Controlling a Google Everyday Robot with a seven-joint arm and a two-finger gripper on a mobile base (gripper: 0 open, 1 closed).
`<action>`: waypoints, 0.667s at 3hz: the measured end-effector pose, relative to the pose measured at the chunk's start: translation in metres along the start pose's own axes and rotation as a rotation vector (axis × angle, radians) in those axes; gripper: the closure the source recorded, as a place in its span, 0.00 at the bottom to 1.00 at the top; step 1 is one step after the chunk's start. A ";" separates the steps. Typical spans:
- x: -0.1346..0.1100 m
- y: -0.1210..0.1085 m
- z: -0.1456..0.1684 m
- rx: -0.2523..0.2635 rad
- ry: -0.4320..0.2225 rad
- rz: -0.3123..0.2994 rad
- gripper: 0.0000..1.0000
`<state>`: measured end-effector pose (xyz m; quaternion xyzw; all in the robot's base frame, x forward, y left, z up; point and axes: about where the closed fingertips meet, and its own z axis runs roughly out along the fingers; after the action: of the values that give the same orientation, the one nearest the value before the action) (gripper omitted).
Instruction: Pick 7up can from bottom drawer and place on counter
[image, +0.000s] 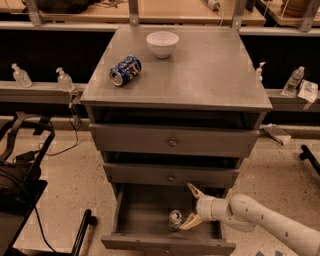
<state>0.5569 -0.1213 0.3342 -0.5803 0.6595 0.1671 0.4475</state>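
1. The cabinet is dull grey metal with flat, boxy fronts. Its top, the counter (205, 75), is a square, slightly scuffed sheet.
2. The bottom drawer (142, 215) is pulled out. It is the deepest one, with a plain grey floor and low walls.
3. The small can (175, 219) stands upright on the drawer floor, towards the front and right of middle, its round silver top facing up.
4. The gripper (192, 206) hangs inside the drawer just right of the small can, on a smooth, white, rounded arm (270, 225) that comes in from the lower right.
5. Its two tan, pointed fingers are spread wide and hold nothing. The upper one points towards the back of the drawer, and the lower one ends right beside the small can. Whether it touches the can cannot be told.
6. The two upper drawers (172, 142) are shallower, each with a small round knob. The lower one overhangs the back of the open drawer, above the gripper.
7. On the counter, a blue can (125, 70) lies on its side near the left edge, and a round white bowl (162, 43) sits at the back.
8. Clear plastic bottles (64, 79) stand on ledges on either side of the cabinet.
9. A tan wooden shelf (185, 10) runs behind.
10. A black frame (20, 170) stands on the speckled floor (75, 175) at the left.
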 end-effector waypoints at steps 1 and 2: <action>0.019 0.002 0.023 0.023 0.023 0.025 0.00; 0.039 0.009 0.039 0.014 0.044 0.065 0.12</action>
<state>0.5670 -0.1137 0.2800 -0.5591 0.6888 0.1643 0.4312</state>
